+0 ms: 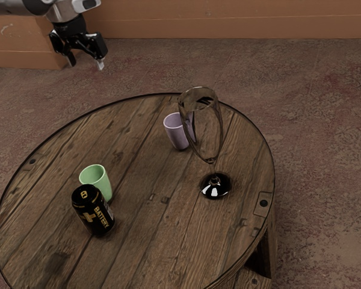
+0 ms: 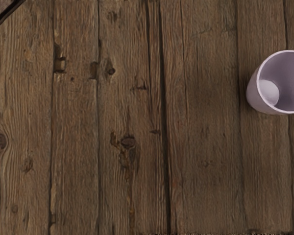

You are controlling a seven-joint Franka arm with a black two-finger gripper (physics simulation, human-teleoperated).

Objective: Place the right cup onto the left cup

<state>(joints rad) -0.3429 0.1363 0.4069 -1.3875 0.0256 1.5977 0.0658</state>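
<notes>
High above the round table's far edge, at the exterior view's upper left, my gripper [image 1: 86, 62] is open, its two fingers apart with nothing between them. A small purple cup [image 1: 176, 133] stands upright on the table, partly overlapped by a tall glass. Toward the exterior view's lower left is a green cup [image 1: 97, 176], also upright, its lower front hidden behind a black can. In the wrist view the purple cup [image 2: 255, 94] appears with its inside visible, cut off by the view's edge.
The black battery can [image 1: 93, 211] stands right by the green cup. A tall stemmed glass [image 1: 215, 188] rises close to the purple cup, its bowl leaning across it in the exterior view. Bare planks of the wooden table [image 1: 147, 192] lie between the two cups.
</notes>
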